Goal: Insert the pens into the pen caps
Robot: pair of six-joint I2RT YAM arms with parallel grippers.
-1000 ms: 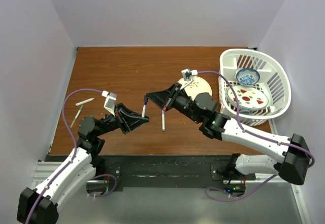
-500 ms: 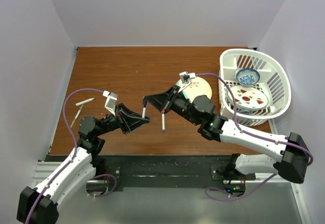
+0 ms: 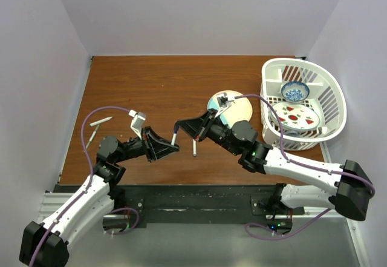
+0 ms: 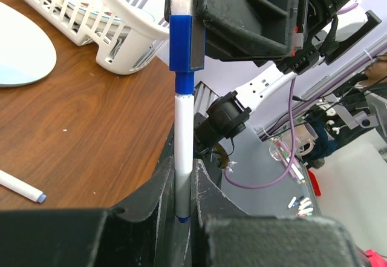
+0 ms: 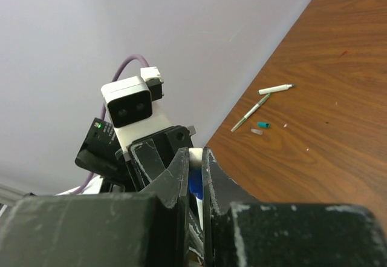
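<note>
My left gripper (image 3: 171, 148) is shut on a white pen (image 4: 183, 140) that stands upright between its jaws. The pen's blue front end sits in the mouth of a dark blue pen cap (image 4: 181, 43). My right gripper (image 3: 180, 126) is shut on that cap, which also shows between its jaws as the blue cap (image 5: 195, 183). The two grippers meet nose to nose above the table's middle. A second pen (image 3: 194, 148) lies just to their right. Two more thin pens (image 3: 101, 121) (image 3: 91, 137) lie at the far left, with a green cap (image 5: 263, 125) and a clear cap (image 5: 256, 131) beside them.
A white plate (image 3: 225, 105) lies behind the right wrist. A white basket (image 3: 266, 73) at the right holds a blue bowl (image 3: 295, 90) and a patterned plate (image 3: 296, 114). Purple cables loop off both wrists. White walls enclose the table on three sides.
The right arm has drawn back toward the near edge, uncovering the white plate. Both grippers have shifted slightly nearer, with pen and cap still together.
</note>
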